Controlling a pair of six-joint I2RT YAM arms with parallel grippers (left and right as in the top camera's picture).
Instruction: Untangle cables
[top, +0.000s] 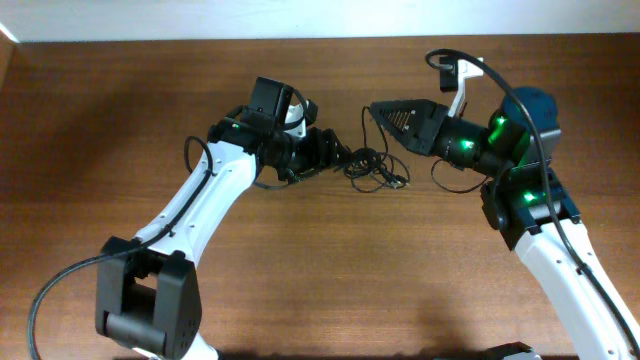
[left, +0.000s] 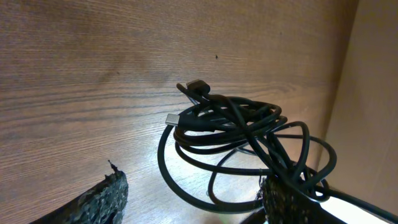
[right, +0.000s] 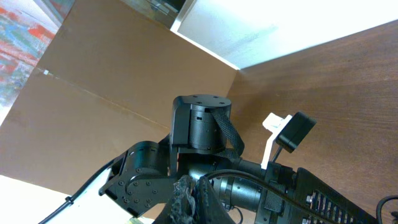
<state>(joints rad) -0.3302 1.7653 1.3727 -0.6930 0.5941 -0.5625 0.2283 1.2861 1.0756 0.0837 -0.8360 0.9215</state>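
The cables (top: 377, 170) hang as one tangled black bunch above the wooden table, just right of centre. In the left wrist view the bunch (left: 236, 124) fills the middle, with a silvery plug end (left: 172, 119) and a dark plug (left: 194, 88) sticking out to the left. My left gripper (top: 346, 156) is open at the bunch's left edge. In its own view (left: 193, 190) a loop lies between the fingers and strands cross the right finger. My right gripper (top: 374, 108) is shut on a strand of the cable, and points left just behind the bunch. Its closed fingers (right: 194, 198) face the left arm.
The brown wooden table (top: 300, 280) runs to a white wall along the back edge. The left arm (top: 215, 200) crosses the left half and the right arm (top: 540, 230) the right half. A cardboard panel (right: 99, 106) stands at the side.
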